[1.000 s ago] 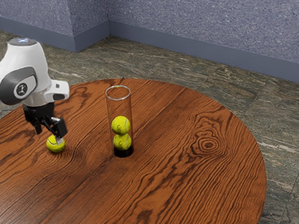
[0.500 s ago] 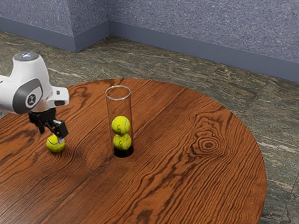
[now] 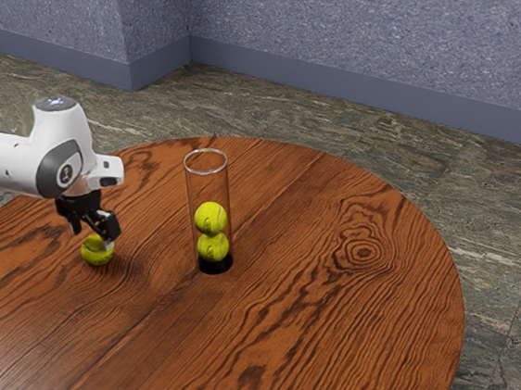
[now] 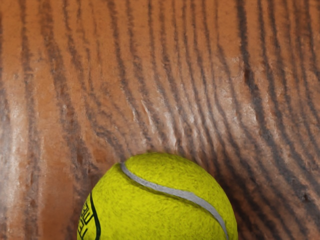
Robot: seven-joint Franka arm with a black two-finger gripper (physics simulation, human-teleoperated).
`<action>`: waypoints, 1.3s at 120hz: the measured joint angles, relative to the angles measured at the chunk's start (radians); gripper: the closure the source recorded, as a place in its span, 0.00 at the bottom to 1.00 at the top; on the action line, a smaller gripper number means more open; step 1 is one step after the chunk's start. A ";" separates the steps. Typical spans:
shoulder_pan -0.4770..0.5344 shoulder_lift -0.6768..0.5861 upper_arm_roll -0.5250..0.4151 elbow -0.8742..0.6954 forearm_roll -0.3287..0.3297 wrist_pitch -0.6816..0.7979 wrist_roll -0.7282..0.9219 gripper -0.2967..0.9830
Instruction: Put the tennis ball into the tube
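- The gripper (image 3: 91, 235) is released: its two black fingers (image 3: 107, 226) stand apart, with a gap between them.
- The loose tennis ball (image 3: 97, 253) lies on the round wooden table (image 3: 273, 345), just below the fingers, its top under the gap between them.
- In the exterior view, the finger nearer the tube has its pale tip overlapping the ball's upper edge on the tube side; whether it touches the ball, I cannot tell.
- The other finger ends above the ball's far side from the tube, clear of the felt in that view.
- In the wrist view the ball sits close under the hand, with a pale curved seam across it and a bit of dark lettering on its side; table grain surrounds the part that shows.
- The clear tube (image 3: 208, 186) stands upright on the table, well apart from the loose ball, toward the exterior view's right.
- Inside the tube are two more balls, the upper ball (image 3: 210, 218) resting on the lower ball (image 3: 212, 247), just above the black base (image 3: 217, 267).
- The loose ball is outside the tube.
- The white arm (image 3: 58, 150) reaches in from the exterior view's left.
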 joint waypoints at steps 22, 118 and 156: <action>0.004 0.047 -0.020 0.027 -0.022 -0.008 0.010 0.23; 0.024 0.031 -0.033 0.053 -0.030 -0.047 0.011 0.59; 0.029 -0.325 -0.181 0.133 -0.015 -0.366 -0.026 0.57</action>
